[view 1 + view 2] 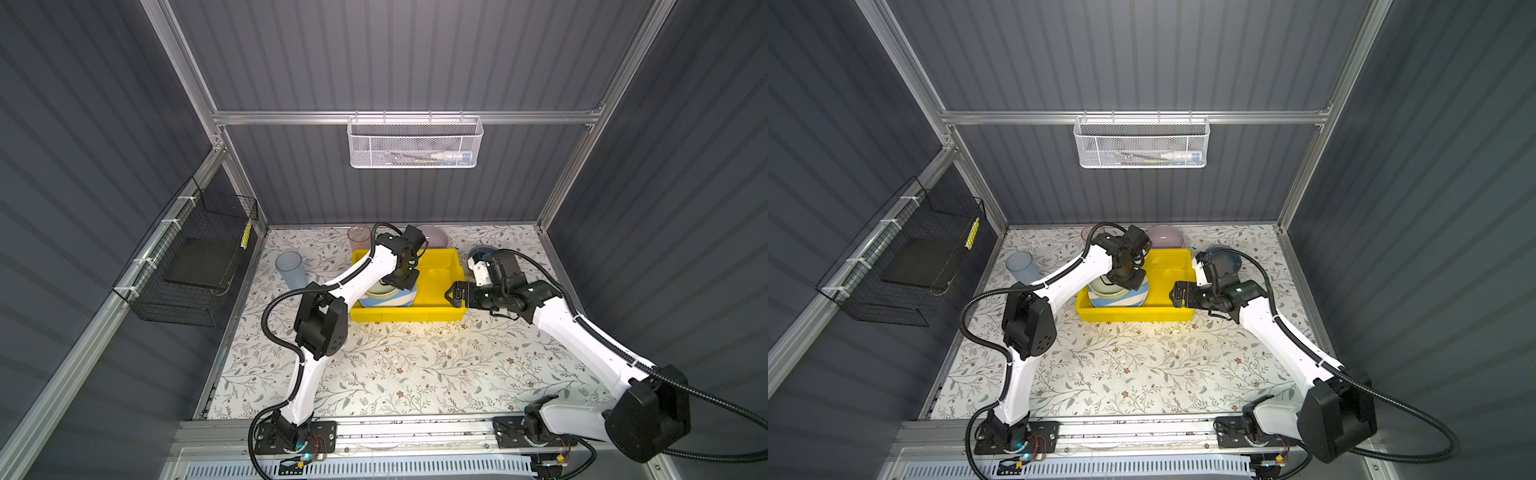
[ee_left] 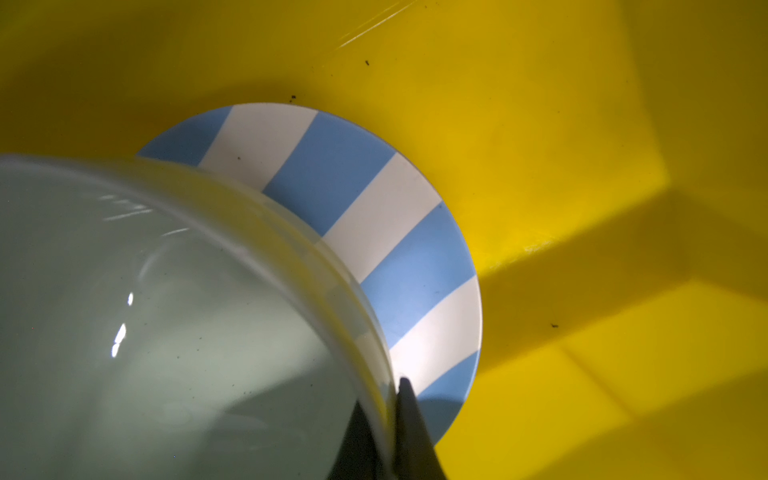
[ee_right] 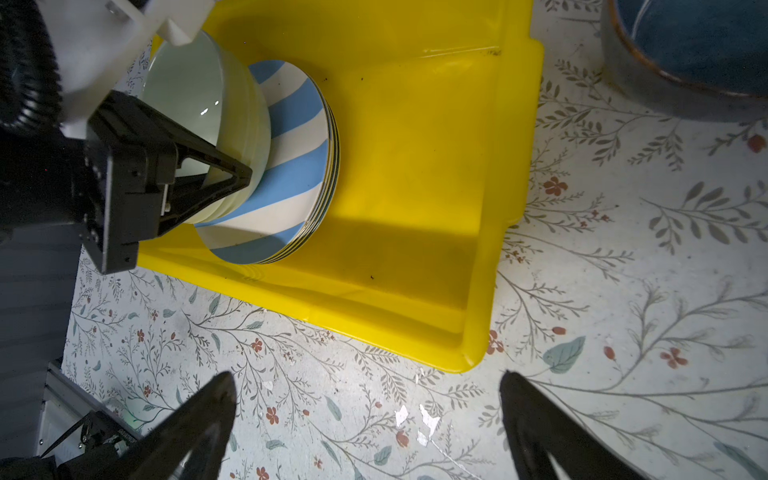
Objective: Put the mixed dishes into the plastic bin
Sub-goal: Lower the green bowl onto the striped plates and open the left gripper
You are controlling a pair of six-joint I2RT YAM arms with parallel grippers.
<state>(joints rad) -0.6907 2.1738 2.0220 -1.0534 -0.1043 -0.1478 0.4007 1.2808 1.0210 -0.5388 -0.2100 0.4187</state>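
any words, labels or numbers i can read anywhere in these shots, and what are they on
None can be read in any view.
yellow tag on the black wire basket: dark marks, too small to read.
tube in the white mesh basket: print blurred.
striped plate, green bowl, yellow bin: no lettering shows.

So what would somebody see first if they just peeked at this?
The bright yellow bin in the middle of the flowery table jumps out first. Inside its left end, the left end effector pinches the rim of a pale green bowl, right over a blue-and-white striped plate. The right end effector hovers wide open by the bin's right end.
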